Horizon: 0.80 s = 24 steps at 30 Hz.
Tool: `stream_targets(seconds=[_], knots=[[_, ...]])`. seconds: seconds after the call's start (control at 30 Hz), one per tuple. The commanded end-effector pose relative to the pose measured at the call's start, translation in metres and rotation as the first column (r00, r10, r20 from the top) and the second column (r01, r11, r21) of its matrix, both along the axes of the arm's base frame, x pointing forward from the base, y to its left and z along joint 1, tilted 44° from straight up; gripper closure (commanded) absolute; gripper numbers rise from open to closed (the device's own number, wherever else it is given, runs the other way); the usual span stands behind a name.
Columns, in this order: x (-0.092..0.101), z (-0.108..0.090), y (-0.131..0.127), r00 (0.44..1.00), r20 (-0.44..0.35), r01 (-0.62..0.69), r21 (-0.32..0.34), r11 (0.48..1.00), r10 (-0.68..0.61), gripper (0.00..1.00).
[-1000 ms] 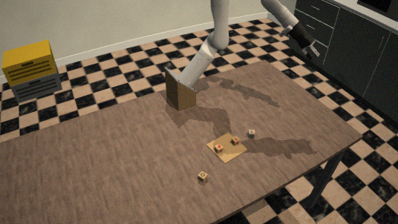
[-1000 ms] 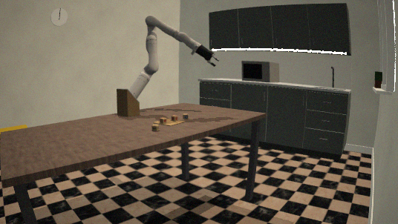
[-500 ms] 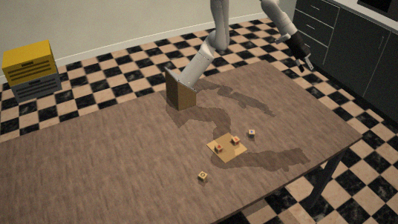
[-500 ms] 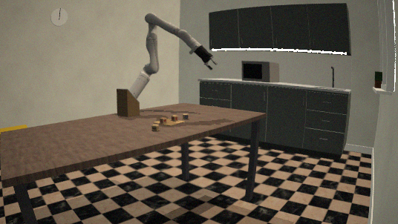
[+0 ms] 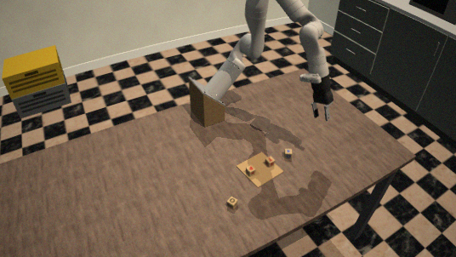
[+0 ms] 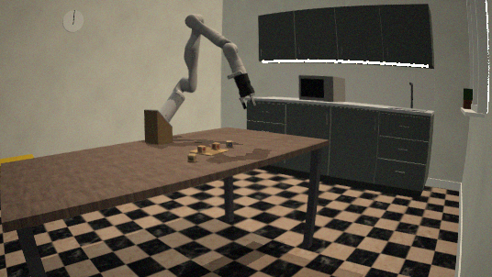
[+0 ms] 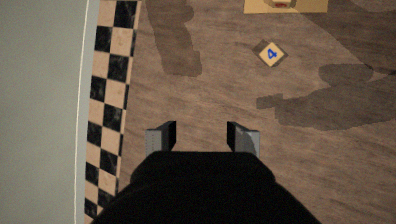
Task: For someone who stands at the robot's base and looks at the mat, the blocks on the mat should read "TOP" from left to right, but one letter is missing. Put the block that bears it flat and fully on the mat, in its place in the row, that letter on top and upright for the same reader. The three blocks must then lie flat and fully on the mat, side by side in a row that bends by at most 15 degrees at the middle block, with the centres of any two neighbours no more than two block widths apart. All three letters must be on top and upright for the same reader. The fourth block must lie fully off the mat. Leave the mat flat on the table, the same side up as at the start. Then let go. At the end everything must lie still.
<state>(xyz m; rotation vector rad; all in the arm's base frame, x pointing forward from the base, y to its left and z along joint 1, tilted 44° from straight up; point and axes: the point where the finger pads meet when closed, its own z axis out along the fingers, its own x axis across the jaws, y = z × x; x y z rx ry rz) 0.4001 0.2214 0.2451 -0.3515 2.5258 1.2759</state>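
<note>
A tan mat (image 5: 259,168) lies on the wooden table near its right front part. Two blocks with red marks sit on it, one at the left (image 5: 250,170) and one at the right (image 5: 270,161). A block with a blue mark (image 5: 288,153) lies on the table just beyond the mat's right corner; it also shows in the wrist view (image 7: 271,53). A block with a dark round mark (image 5: 232,202) lies on the table in front of the mat. My gripper (image 5: 321,111) is open and empty, high above the table, behind and to the right of the blocks. The red and dark letters are too small to read.
The arm's wooden base block (image 5: 207,106) stands at the table's back middle. The table's right edge (image 5: 396,140) is well away from the mat. Dark kitchen cabinets (image 5: 404,64) stand to the right, and a yellow and grey cabinet (image 5: 36,81) stands on the floor at the left.
</note>
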Motion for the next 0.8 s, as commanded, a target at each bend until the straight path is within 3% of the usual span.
stream_targets(seconds=[0.0,0.13,0.27,0.5,0.77], knots=[[-0.018,-0.035,0.023,0.993,-0.047,-0.107,-0.031,0.994,0.105,0.00],[-0.032,-0.084,0.020,0.978,-0.093,-0.195,-0.101,0.976,0.186,0.00],[-0.043,-0.115,0.016,0.962,-0.128,-0.257,-0.146,0.955,0.240,0.00],[-0.050,-0.132,0.013,0.952,-0.148,-0.293,-0.170,0.941,0.269,0.00],[-0.051,-0.134,0.013,0.950,-0.150,-0.297,-0.173,0.939,0.273,0.00]])
